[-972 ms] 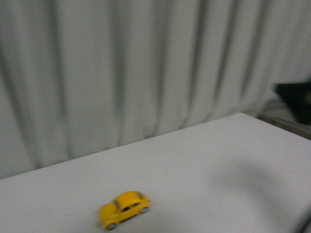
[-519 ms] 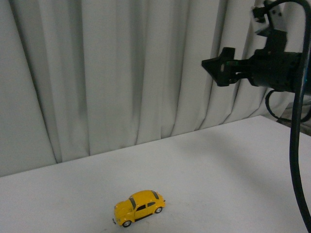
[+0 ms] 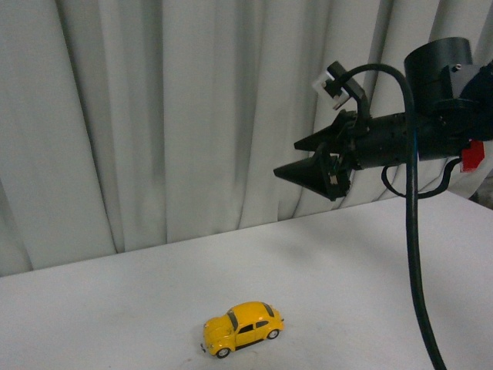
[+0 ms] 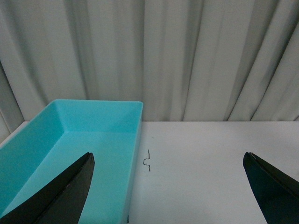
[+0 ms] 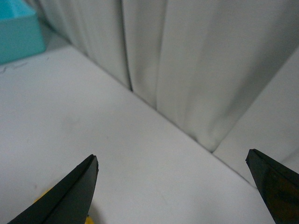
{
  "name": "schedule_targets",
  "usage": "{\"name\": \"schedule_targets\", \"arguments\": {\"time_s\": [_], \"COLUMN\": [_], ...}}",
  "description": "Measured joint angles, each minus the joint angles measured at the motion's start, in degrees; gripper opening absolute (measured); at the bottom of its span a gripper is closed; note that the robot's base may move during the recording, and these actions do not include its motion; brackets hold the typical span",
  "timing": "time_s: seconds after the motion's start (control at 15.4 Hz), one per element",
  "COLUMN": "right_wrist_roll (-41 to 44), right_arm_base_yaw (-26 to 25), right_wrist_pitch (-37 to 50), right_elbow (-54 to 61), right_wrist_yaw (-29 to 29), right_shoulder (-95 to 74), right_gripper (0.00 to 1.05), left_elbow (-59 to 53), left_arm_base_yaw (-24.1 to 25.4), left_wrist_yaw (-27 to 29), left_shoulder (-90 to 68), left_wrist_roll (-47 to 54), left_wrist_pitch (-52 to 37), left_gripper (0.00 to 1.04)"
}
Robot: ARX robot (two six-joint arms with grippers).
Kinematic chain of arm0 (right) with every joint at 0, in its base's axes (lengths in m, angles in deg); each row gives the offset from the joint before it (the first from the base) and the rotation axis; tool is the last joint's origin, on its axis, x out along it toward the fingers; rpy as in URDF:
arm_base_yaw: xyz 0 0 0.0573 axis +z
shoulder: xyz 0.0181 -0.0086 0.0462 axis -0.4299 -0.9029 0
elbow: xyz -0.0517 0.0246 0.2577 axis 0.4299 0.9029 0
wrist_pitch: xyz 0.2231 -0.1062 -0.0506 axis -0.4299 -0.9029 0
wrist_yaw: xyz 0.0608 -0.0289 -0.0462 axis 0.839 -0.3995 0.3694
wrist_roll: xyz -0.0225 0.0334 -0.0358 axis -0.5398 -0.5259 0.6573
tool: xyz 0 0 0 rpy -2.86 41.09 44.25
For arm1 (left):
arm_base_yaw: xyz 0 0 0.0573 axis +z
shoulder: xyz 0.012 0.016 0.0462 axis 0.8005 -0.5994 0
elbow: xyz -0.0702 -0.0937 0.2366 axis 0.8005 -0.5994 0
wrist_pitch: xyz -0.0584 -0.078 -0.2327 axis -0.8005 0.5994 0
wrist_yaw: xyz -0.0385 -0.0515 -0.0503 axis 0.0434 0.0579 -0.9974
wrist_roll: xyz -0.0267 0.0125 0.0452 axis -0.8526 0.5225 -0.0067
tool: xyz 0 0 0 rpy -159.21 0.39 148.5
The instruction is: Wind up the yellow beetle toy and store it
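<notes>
On the bench (image 3: 370,262), front view: yellow beetle toy (image 3: 243,328) sits on its wheels near the front edge, roughly mid-width, nothing touching it. Nose points toward the robot's left and slightly toward the camera.

Right end effector (image 3: 286,159) hangs high above the bench, up and to the right of the toy and well apart from it. It lies about level, tips aimed toward the robot's left. Fingers spread, nothing between them. Black cable (image 3: 412,231) loops over the arm and drops down past the bench.

Right wrist view confirms it: both fingers (image 5: 70,196) wide apart, bare bench and curtain base between them. A sliver of yellow shows beside one finger at the frame edge.

Left wrist view: left end effector (image 4: 168,186) also spread wide, holding nothing. Teal bin (image 4: 103,116) sits on the bench against the curtain (image 4: 187,56), partly behind one finger. Small dark squiggle (image 4: 147,161) on the bench just beside the bin wall; can't tell what it is.
</notes>
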Motion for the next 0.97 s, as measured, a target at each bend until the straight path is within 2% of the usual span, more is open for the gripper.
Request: {"name": "schedule_targets", "arguments": {"time_s": [0.19,0.32,0.45,0.52,0.58,0.78,0.97], "right_wrist_roll": [26.9,38.7,46.6,56.4,60.5,63.6,64.2], "right_arm_base_yaw": [2.5,4.0,5.2,6.7,8.1,9.9,10.5], "right_wrist_pitch": [-27.1,-36.4,-42.3,-49.4,-52.6,-56.3,-54.8], "right_elbow": [-8.6,-10.5,-12.7,-16.2,-17.5,-19.7,-20.5], "right_wrist_yaw": [-0.5,-1.7,-2.7,-5.8,-7.2,-9.3,-11.5], "right_shoulder": [-6.2,-9.6,-12.1,-14.7,-17.0,-19.5,-21.1], "right_gripper": [0.98,0.98,0.98,0.98,0.98,0.98,0.98], "left_elbow": [0.0,0.0,0.0,0.0,0.0,0.0,0.0], "left_arm_base_yaw": [0.0,0.0,0.0,0.0,0.0,0.0,0.0], "left_wrist_yaw": [0.0,0.0,0.0,0.0,0.0,0.0,0.0], "left_shoulder": [0.0,0.0,0.0,0.0,0.0,0.0,0.0], "left_wrist_roll": [0.0,0.0,0.0,0.0,0.0,0.0,0.0], "left_wrist_pitch": [0.0,0.0,0.0,0.0,0.0,0.0,0.0], "left_gripper": [0.98,0.98,0.98,0.98,0.98,0.98,0.98]}}
